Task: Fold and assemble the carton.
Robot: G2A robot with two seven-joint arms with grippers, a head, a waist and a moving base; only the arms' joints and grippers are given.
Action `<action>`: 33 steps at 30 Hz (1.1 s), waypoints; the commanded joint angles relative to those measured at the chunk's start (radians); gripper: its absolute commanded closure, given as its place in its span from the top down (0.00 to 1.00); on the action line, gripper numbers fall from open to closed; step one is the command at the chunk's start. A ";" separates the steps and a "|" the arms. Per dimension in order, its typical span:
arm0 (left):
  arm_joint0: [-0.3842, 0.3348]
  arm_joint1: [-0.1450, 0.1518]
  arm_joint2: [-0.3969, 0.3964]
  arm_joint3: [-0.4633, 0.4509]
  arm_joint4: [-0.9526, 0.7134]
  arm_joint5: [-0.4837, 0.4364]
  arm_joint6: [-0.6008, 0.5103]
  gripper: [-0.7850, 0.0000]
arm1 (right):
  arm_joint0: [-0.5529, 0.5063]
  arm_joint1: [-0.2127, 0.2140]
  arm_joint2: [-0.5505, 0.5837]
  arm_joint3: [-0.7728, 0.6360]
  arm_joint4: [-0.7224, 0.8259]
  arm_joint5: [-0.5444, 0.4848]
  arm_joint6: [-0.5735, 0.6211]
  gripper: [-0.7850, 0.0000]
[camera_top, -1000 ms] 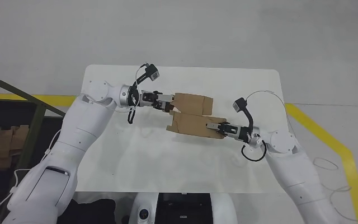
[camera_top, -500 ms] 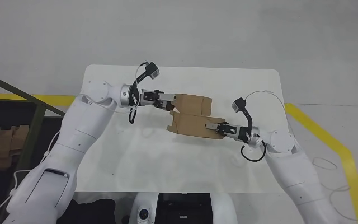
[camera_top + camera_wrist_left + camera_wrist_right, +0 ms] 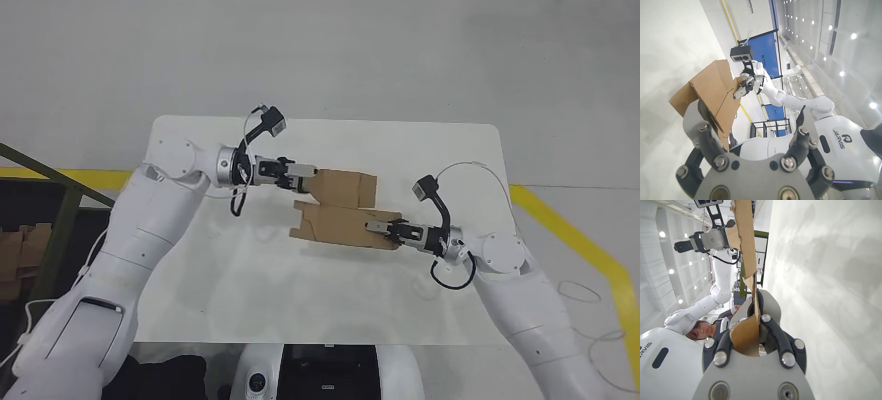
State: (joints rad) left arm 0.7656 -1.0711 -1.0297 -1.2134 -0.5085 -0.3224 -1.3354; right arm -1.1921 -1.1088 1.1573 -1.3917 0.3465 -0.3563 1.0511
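The brown carton (image 3: 335, 218) is held partly unfolded above the middle of the white table (image 3: 200, 290). My right gripper (image 3: 382, 229) is shut on a flap at its right end; in the right wrist view the two fingers pinch the cardboard edge (image 3: 754, 306). My left gripper (image 3: 307, 178) is at the carton's far left corner and stands open. In the left wrist view one of its fingers (image 3: 703, 111) rests against the carton (image 3: 710, 85), while the other finger (image 3: 802, 117) is far from it. The right gripper (image 3: 743, 89) shows at the carton's far end there.
The table's surface around the carton is bare. A yellow floor line (image 3: 560, 225) runs past the table's right side. A dark rack (image 3: 40, 200) stands to the left of the table.
The carton's near panel has shifted left, its left corner now sticking out farther. My left gripper has edged slightly toward the far side. The right gripper keeps its hold.
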 commanded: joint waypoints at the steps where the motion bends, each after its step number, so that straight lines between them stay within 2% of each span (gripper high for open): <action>1: 0.003 -0.001 0.003 -0.002 -0.003 0.002 0.002 1.00 | 0.001 0.000 -0.001 0.000 0.002 -0.001 -0.001 0.00; 17: -0.005 -0.010 0.030 0.014 0.069 -0.011 0.045 1.00 | -0.003 0.002 -0.004 0.001 0.008 -0.008 -0.008 0.00; 20: -0.007 -0.011 0.032 0.017 0.076 -0.010 0.050 0.82 | -0.002 0.003 -0.005 0.001 0.006 -0.007 -0.010 0.00; 26: -0.012 -0.012 0.037 0.030 0.107 -0.001 0.070 0.65 | -0.002 0.004 -0.006 0.000 0.003 -0.006 -0.012 0.00; 29: -0.016 -0.012 0.040 0.037 0.141 0.011 0.084 0.62 | -0.002 0.004 -0.006 0.000 0.004 -0.006 -0.014 0.00; 33: -0.015 -0.011 0.041 0.046 0.154 0.026 0.083 0.64 | -0.002 0.004 -0.008 0.003 0.001 -0.002 -0.019 0.00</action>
State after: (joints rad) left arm 0.7509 -1.0826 -0.9883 -1.1701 -0.3631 -0.2983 -1.2524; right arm -1.1949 -1.1046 1.1498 -1.3889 0.3490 -0.3589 1.0333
